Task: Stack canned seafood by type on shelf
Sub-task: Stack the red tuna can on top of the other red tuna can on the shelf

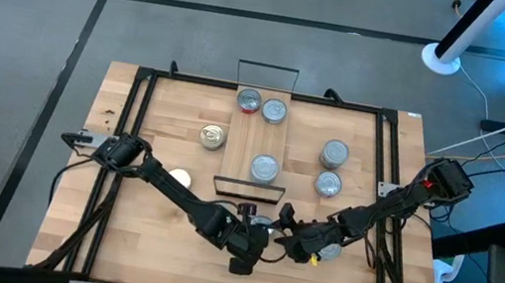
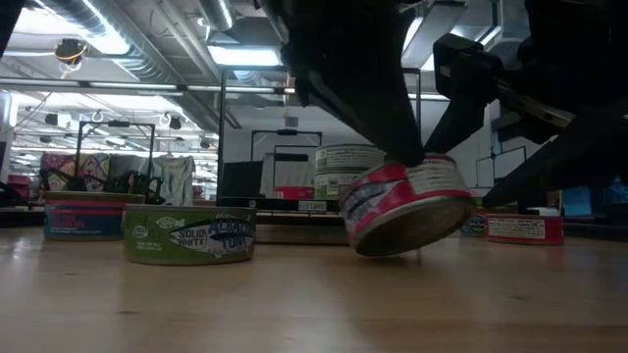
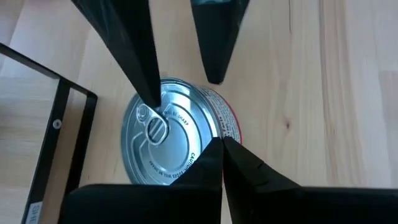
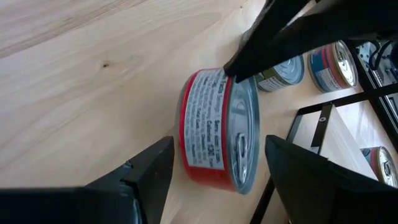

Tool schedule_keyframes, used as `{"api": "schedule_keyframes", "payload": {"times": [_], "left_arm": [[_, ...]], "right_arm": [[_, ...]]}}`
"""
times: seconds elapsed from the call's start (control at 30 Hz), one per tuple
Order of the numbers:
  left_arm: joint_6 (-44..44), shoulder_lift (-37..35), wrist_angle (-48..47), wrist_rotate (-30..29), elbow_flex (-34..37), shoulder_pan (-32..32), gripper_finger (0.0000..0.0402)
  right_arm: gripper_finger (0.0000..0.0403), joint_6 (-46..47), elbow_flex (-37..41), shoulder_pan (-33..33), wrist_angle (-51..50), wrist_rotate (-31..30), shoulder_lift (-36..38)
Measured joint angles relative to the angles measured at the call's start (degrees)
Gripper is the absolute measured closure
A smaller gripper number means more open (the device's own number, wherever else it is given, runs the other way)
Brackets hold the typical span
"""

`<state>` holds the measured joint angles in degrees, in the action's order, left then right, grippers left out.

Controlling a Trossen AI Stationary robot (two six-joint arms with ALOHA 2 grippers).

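A red-labelled can [image 4: 211,130] with a silver top stands tilted on the table just in front of the shelf's [image 1: 260,138] near end. My left gripper [image 3: 222,146], shut, meets the can's rim from above. My right gripper [image 4: 217,171] is open, one finger facing the can's top and the other its bottom. Three silver-topped cans [image 1: 264,168] sit on the shelf board. More cans [image 1: 334,154] rest on the table to the right of the shelf, and to its left. My left gripper sets its shut fingertips against the rim of the can's silver top [image 3: 211,142], slanting down from the table's left. The can stands tipped, its lower rim [image 2: 378,251] on the table and its other side raised. My right gripper: whether its fingers [image 3: 149,93] touch the can, I cannot tell.
The shelf's black wire frame [image 3: 62,124] stands close beside the tilted can. A green-labelled tuna can [image 2: 191,233] lies on the table under my left arm. Bare wood lies toward the table's near edge.
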<state>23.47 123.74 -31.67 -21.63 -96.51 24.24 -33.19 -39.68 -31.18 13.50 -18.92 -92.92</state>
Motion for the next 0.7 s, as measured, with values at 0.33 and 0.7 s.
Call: {"api": "schedule_keyframes", "payload": {"times": [0.33,0.7], "left_arm": [[4.94,-0.07,1.33,0.07,0.0,-0.65,0.0401],[7.0,-1.73,4.36,0.14,-0.02,-0.93,0.0401]], "right_arm": [[0.015,0.02,-0.02,0.0,0.0,0.02,0.02],[0.015,0.04,-0.01,0.0,-0.33,0.02,0.04]]}}
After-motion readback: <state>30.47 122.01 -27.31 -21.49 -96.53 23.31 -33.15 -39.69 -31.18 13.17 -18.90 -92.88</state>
